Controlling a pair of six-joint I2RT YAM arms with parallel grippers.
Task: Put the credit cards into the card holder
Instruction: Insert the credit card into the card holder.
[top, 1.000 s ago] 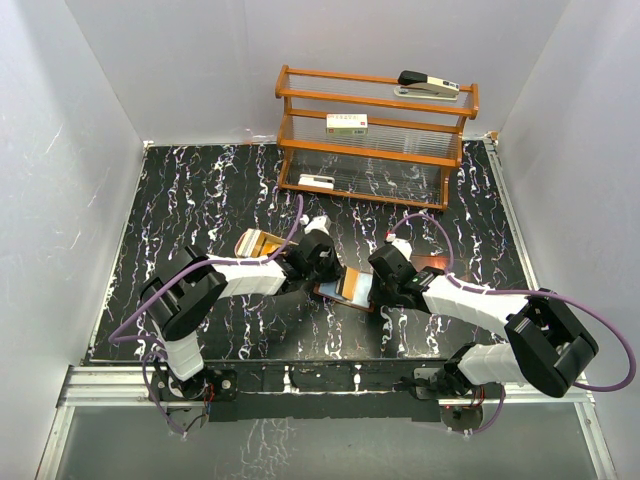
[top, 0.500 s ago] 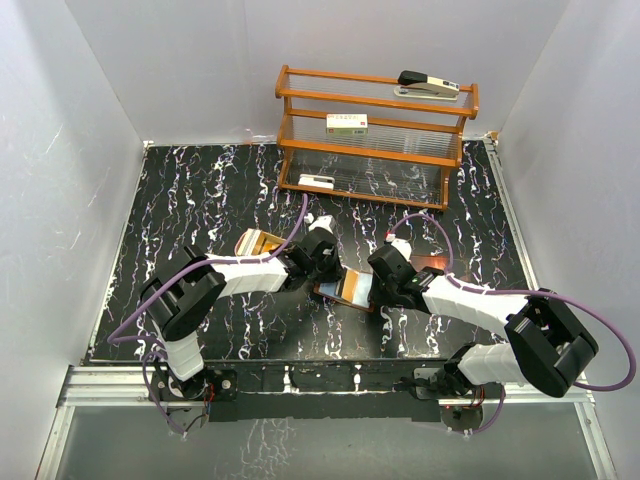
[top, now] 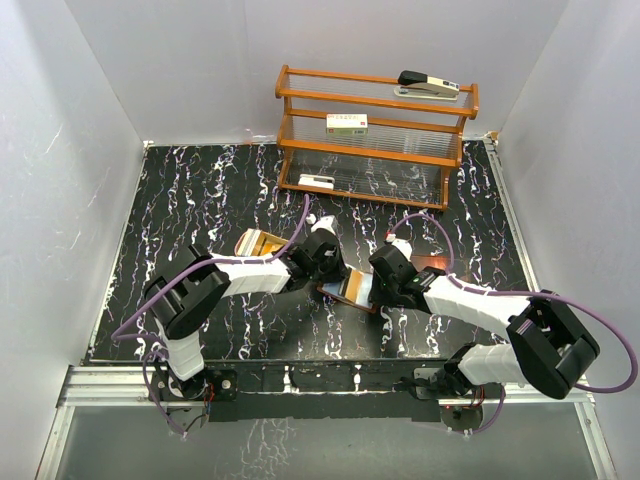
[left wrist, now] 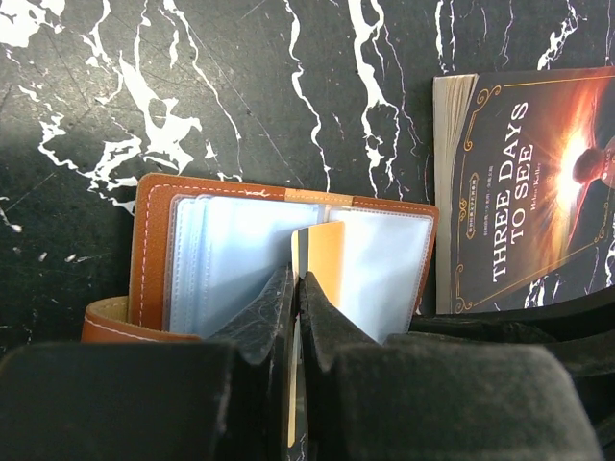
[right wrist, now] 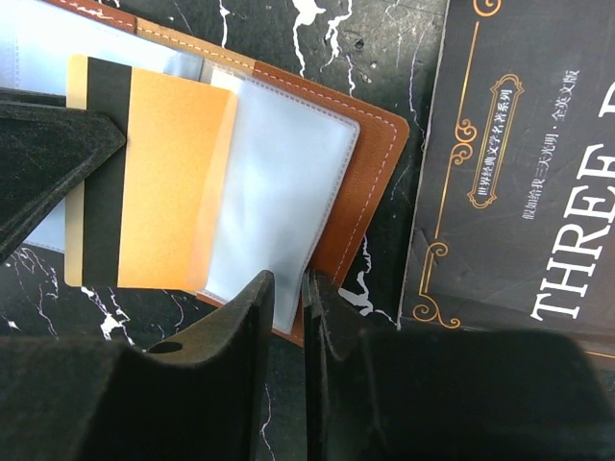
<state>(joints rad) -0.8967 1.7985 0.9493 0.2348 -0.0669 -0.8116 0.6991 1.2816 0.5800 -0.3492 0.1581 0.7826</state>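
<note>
The card holder (top: 340, 291) lies open on the surface (top: 200, 200) between the two arms, just beside a dark booklet (right wrist: 509, 144).

Left tool (left wrist: 296, 288): clenched on the gold-orange credit card (right wrist: 163, 182) (dark stripe along the gripped edge). The card overlaps a clear inner pocket.

Right tool (right wrist: 288, 288): jaws nearly together, pinching the edge of a clear pocket at the holder's brown rim.
</note>
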